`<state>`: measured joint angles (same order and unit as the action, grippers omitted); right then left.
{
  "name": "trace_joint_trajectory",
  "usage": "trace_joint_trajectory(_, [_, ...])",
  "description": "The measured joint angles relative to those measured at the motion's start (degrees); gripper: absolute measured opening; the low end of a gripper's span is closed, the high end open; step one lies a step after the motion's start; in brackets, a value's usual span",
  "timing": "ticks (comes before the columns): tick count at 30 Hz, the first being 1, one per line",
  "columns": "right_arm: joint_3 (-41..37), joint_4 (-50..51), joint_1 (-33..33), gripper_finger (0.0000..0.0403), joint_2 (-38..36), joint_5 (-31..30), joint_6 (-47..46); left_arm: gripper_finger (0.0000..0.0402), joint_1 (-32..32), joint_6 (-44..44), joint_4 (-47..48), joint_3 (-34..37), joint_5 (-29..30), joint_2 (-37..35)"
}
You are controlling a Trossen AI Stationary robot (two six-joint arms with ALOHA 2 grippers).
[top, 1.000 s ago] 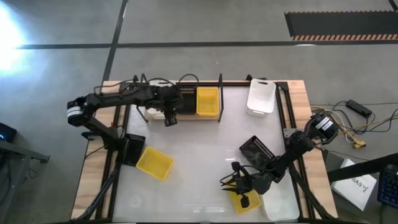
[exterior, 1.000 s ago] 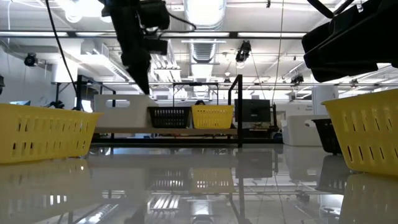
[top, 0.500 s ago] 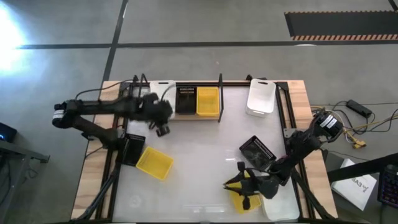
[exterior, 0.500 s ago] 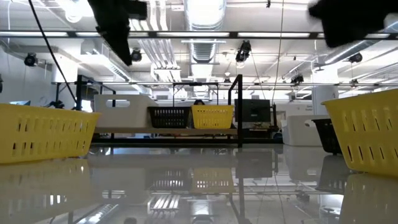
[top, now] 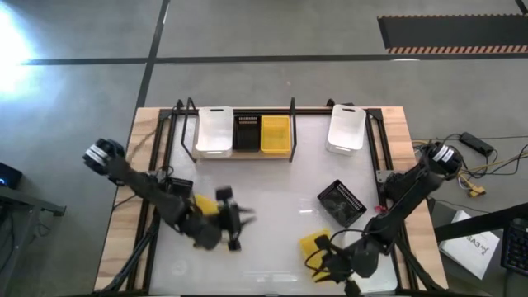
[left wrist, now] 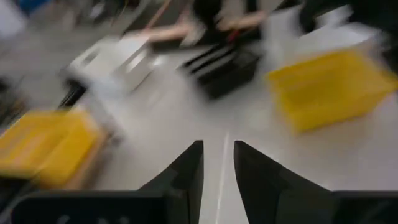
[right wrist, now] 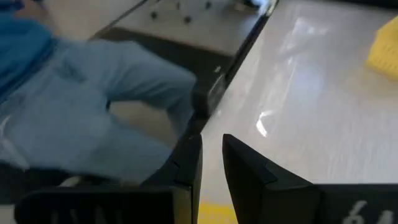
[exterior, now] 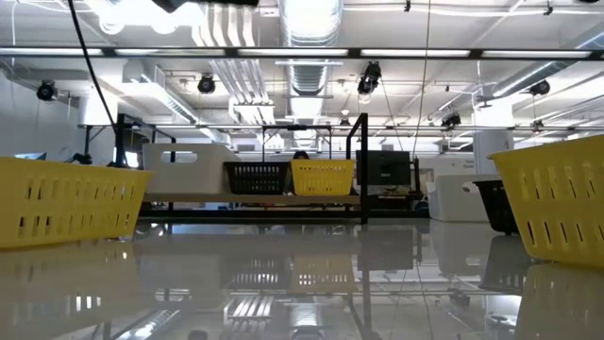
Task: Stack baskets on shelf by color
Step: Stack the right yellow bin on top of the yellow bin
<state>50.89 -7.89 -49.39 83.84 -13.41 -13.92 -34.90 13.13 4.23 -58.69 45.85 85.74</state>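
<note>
The shelf (top: 183, 136) stands at the table's far left and holds a white basket (top: 213, 132), a black basket (top: 247, 132) and a yellow basket (top: 275, 134) side by side. My left gripper (top: 234, 229) hovers near the table's near left. It stands just right of a loose yellow basket (top: 204, 206) that my arm partly hides. Its fingers (left wrist: 218, 168) stand slightly apart and hold nothing. My right gripper (top: 323, 266) is at the near edge beside another yellow basket (top: 316, 245). Its fingers (right wrist: 211, 155) stand slightly apart and hold nothing.
A white basket (top: 346, 128) sits at the far right and a black basket (top: 342, 202) lies right of centre. A person in blue trousers (right wrist: 93, 106) sits past the table's edge. The middle of the table (top: 272, 190) is bare.
My left gripper has left the shelf and swung fast toward the table's near edge, ending beside the near-left yellow basket. The white basket stays on the shelf. My right gripper has moved slightly toward the near edge, uncovering more of the yellow basket beside it.
</note>
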Motion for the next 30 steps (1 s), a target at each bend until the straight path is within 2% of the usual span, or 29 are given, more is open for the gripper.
trace_joint_trajectory(5, [10.76, 23.93, -2.89, 0.0056, 3.44, 0.38, -4.37, 0.0072, -3.24, -10.74, -21.54, -1.33, 0.08, 11.23])
trace_joint_trajectory(9, [20.1, 39.57, -4.58, 0.0057, 8.62, 0.4, -10.72, 0.0072, -3.54, -15.06, -29.07, -3.93, 0.1, 18.43])
trace_joint_trajectory(14, [29.06, 49.78, -5.47, 0.0085, 15.56, 2.08, -14.57, 0.0072, -3.16, -14.96, -29.34, -8.02, 0.14, 24.51])
trace_joint_trajectory(20, [37.35, 60.07, -5.48, 0.0143, 23.65, 2.82, -12.45, 0.0072, -3.18, -14.92, -29.53, -11.75, 0.1, 28.48])
trace_joint_trajectory(22, [39.89, 63.25, -5.48, 0.0152, 25.49, 1.01, -12.49, 0.0072, -3.18, -14.79, -29.45, -11.99, -0.2, 28.63])
trace_joint_trajectory(26, [42.63, 64.47, -5.48, 0.0155, 27.98, -1.54, -12.18, 0.0072, -3.18, -13.47, -29.43, -12.05, -0.38, 28.63])
trace_joint_trajectory(30, [42.25, 64.64, -5.41, 0.0132, 29.75, 2.35, -12.11, 0.0072, -3.18, -13.44, -29.35, -12.05, -0.5, 28.6])
